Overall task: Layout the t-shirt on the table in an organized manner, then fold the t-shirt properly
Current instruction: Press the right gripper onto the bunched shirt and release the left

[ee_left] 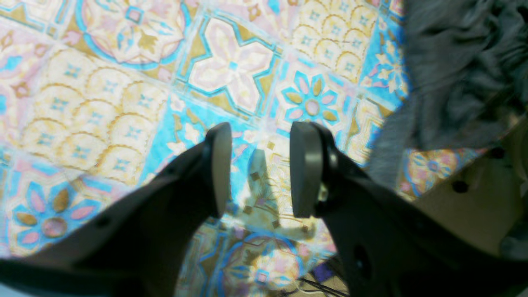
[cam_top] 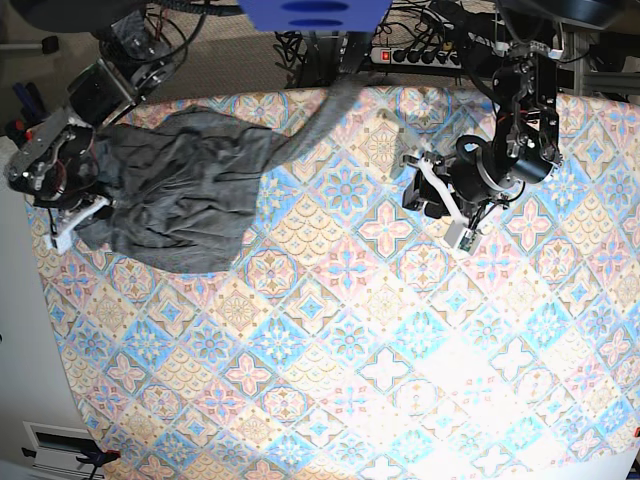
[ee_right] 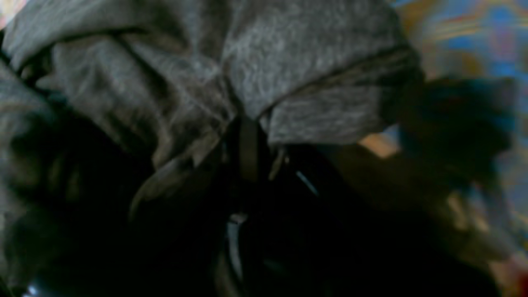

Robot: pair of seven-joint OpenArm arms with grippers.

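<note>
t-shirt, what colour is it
Plain heathered dark grey t-shirt, no print; clearest in the base view.

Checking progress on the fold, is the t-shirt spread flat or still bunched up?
Bunched up. The t-shirt lies crumpled in wrinkles at one end of the table, one strip trailing away; the right gripper sits at its edge.

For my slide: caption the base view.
Right tool grips the bunched t-shirt; left tool hovers open.

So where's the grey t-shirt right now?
In the base view, the crumpled dark grey t-shirt lies bunched at the far left of the pastel tiled table, its edge pinched in the right gripper, well apart from the left gripper.
</note>
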